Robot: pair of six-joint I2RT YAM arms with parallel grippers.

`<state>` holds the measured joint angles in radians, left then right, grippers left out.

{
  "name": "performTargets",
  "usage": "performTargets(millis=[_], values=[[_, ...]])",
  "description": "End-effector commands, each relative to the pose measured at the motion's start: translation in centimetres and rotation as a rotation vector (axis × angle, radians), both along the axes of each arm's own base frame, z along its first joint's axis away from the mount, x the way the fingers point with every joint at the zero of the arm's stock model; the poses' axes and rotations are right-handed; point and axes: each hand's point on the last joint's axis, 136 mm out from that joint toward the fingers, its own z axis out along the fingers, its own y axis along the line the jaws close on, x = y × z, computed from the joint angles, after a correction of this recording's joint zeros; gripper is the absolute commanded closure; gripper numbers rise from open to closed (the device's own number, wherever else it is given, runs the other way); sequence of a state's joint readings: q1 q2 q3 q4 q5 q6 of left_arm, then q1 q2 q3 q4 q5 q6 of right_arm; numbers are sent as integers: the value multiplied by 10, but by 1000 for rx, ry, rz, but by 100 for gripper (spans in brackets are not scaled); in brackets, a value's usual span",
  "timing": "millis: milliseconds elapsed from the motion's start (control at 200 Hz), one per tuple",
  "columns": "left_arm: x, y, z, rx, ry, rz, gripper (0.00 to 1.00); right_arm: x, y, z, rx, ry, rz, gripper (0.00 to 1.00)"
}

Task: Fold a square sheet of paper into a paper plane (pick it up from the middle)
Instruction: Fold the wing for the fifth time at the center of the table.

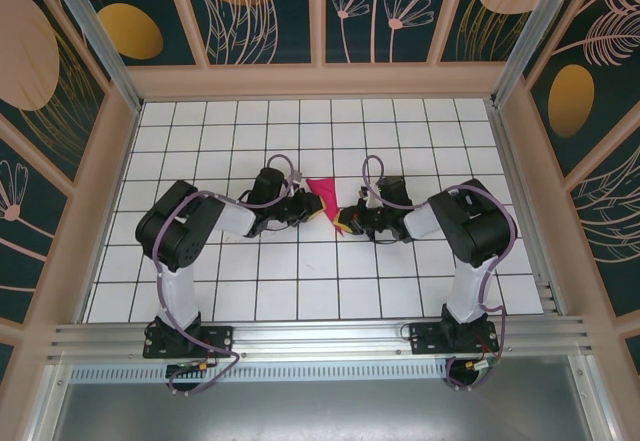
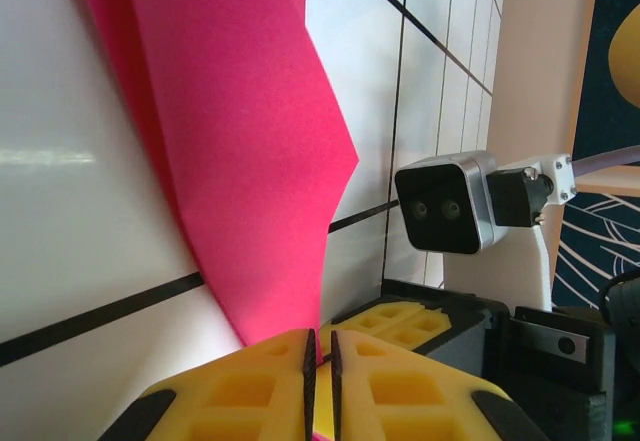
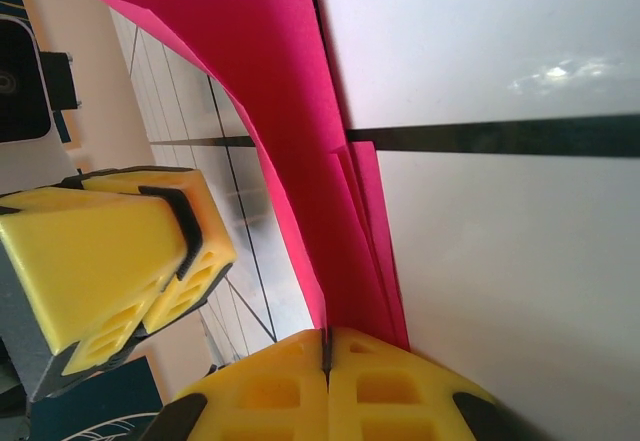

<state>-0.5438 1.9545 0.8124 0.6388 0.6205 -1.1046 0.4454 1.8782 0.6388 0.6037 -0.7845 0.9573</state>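
- White gridded bench [image 1: 300,291] inside floral-panelled walls.
- Paper plane [image 1: 322,194] mid-bench between both arms, lower tip showing just past the right one.
- Left pincer [image 2: 322,353] closing at its long side edge.
- Right pincer [image 3: 327,346] clenched on its folded edge.

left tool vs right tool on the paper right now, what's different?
Left tool meets the paper at its long side edge; right tool holds layered folds. Left tool's jaws show a slim gap, grip unclear; right tool's are shut on the paper. Both have yellow fingers and lie low over the table, facing each other.
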Motion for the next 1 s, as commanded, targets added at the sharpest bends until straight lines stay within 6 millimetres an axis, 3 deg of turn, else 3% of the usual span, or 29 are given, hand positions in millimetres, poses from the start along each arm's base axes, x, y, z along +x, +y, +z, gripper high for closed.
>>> performTargets(millis=[0, 275, 595, 771, 886, 996], values=[[2, -12, -4, -1, 12, -26, 84, -3, -7, -8, -21, 45, -13, 100], [0, -14, -35, 108, 93, -29, 88, -4, -5, -11, -58, 37, 21, 100], [-8, 5, -70, 255, 188, 7, 91, -7, -2, 0, -138, -32, 108, 86], [-12, 6, -74, 267, 202, 1, 91, -14, -4, -1, -187, -51, 139, 85], [-2, -1, -63, 251, 174, -4, 92, -16, -9, -6, -217, -46, 127, 87], [3, -5, -51, 233, 149, -11, 91, -18, -14, -15, -241, -31, 107, 94]])
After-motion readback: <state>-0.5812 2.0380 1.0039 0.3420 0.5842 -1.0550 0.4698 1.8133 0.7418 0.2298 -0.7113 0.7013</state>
